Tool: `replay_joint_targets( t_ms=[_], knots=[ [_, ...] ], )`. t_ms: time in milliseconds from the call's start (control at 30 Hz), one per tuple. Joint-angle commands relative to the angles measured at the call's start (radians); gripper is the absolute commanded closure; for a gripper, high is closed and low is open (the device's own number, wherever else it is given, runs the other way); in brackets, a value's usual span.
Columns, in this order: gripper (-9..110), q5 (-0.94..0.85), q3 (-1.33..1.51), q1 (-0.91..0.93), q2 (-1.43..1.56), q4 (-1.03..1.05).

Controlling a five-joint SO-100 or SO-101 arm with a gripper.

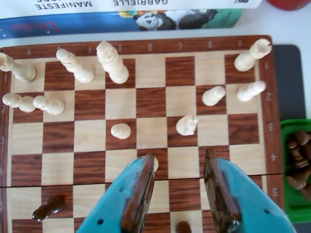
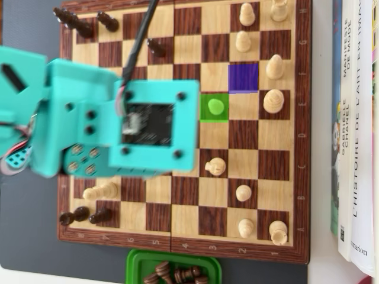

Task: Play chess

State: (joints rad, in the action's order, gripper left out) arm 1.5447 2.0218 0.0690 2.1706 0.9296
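On the wooden chessboard (image 1: 146, 104), cream pieces (image 1: 187, 124) stand scattered.

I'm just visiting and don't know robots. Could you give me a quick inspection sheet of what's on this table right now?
Surface: wooden chessboard on a dark mat; one square shows green, another purple, in the overhead view.
Job's things: pale chess pieces mostly along one side of the board, a few dark pieces near the arm's side.
Clutter: green tray holding captured dark pieces.
End effector: end effector is open above the board, holding nothing.
Cables: one dark cable running to the arm.
Surroundings: books lying beside the board; a red object at the wrist view's top edge.
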Motion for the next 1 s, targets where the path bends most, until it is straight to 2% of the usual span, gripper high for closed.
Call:
replay_joint_targets(
  t_ms=[0, 600, 967],
  knots=[
    [86, -0.054, 0.021, 0.023, 0.08, -0.067],
    [86, -0.086, 0.643, -0.048, 0.569, -0.969],
    [86, -0.095, 0.887, -0.086, 0.808, -1.404]
  ],
)
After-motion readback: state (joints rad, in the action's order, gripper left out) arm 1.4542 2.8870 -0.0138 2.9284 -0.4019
